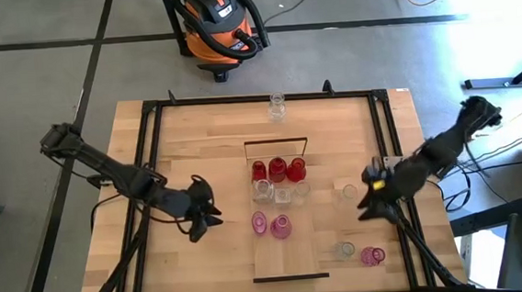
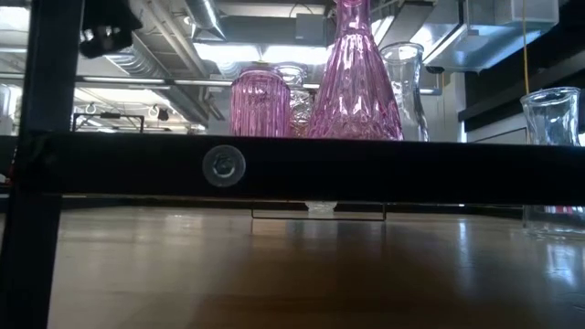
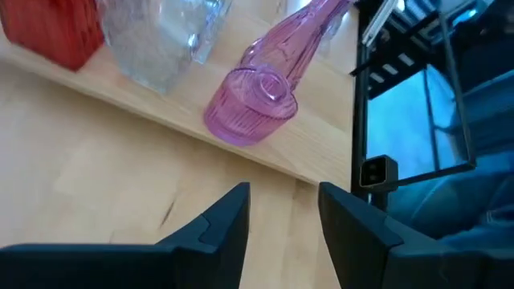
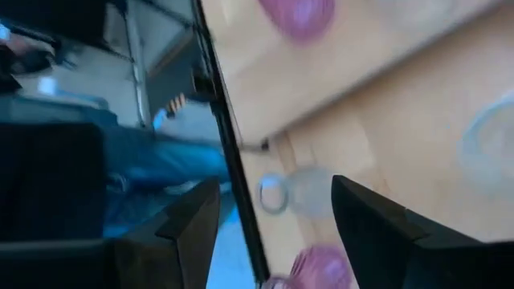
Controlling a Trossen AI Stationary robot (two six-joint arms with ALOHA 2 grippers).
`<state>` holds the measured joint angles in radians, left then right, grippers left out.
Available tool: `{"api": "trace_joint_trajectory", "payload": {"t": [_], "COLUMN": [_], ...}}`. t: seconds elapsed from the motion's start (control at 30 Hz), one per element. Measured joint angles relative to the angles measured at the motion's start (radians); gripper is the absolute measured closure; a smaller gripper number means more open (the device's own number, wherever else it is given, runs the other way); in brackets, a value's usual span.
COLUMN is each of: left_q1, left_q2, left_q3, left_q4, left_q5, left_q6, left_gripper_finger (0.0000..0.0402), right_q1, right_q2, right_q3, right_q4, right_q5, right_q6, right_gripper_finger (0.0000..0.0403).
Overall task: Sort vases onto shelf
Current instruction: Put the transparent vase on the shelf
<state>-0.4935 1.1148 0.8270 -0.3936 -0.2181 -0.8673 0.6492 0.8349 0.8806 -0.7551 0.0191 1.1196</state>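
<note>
High view: the shelf is lying along the table's middle, carrying red vases in a row, clear ones beside them and pink vases nearer the front, apparently grouped by colour. The left gripper is hanging just left of the shelf, fingers parted and empty. The right gripper is hovering with fingers apart, empty, near the unsorted clear vase and pink vase, likely its next pick.
</note>
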Motion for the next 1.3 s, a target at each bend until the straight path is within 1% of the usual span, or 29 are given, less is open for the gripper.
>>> {"api": "trace_joint_trajectory", "payload": {"t": [0.1,0.23,0.37,0.47,0.57,0.7,0.77,0.87,1.03,1.1,1.13,1.23,1.3], "left_q1": [-0.015,-0.037,-0.06,-0.073,-0.091,-0.112,-0.121,-0.131,-0.142,-0.144,-0.144,-0.144,-0.144], "left_q2": [-0.037,-0.05,-0.05,-0.05,-0.05,-0.05,-0.049,-0.049,-0.049,-0.049,-0.049,-0.049,-0.048], "left_q3": [-0.053,-0.075,-0.075,-0.075,-0.075,-0.075,-0.075,-0.075,-0.075,-0.075,-0.075,-0.075,-0.075], "left_q4": [0.01,0.021,0.041,0.045,0.045,0.045,0.045,0.044,0.039,0.036,0.037,0.036,0.036], "left_q5": [-0.036,-0.121,-0.163,-0.166,-0.167,-0.168,-0.167,-0.169,-0.196,-0.208,-0.211,-0.215,-0.222], "left_q6": [-0.038,-0.071,-0.068,-0.067,-0.061,-0.057,-0.047,-0.032,-0.006,-0.002,-0.002,-0.002,-0.002], "left_gripper_finger": [0.0259,0.0259,0.0259,0.0259,0.0259,0.0259,0.0259,0.0259,0.0259,0.0259,0.0259,0.0259,0.0259], "right_q1": [0.078,0.147,0.151,0.149,0.149,0.149,0.149,0.142,0.129,0.127,0.121,0.095,0.064], "right_q2": [0.105,0.258,0.399,0.479,0.549,0.598,0.616,0.621,0.619,0.615,0.613,0.613,0.611], "right_q3": [0.0,0.001,0.039,0.075,0.099,0.114,0.108,0.109,0.109,0.109,0.112,0.161,0.208], "right_q4": [0.015,0.066,0.082,0.066,0.022,0.022,-0.006,-0.004,0.007,0.036,0.04,0.015,-0.039], "right_q5": [0.023,0.034,0.036,0.041,0.037,0.013,-0.001,0.003,0.021,0.025,0.035,0.046,0.035], "right_q6": [0.112,0.241,0.317,0.354,0.405,0.455,0.474,0.479,0.474,0.458,0.443,0.403,0.34], "right_gripper_finger": [0.0182,0.0182,0.0182,0.0182,0.0182,0.0187,0.0201,0.0242,0.0344,0.0383,0.0391,0.0383,0.0386]}}
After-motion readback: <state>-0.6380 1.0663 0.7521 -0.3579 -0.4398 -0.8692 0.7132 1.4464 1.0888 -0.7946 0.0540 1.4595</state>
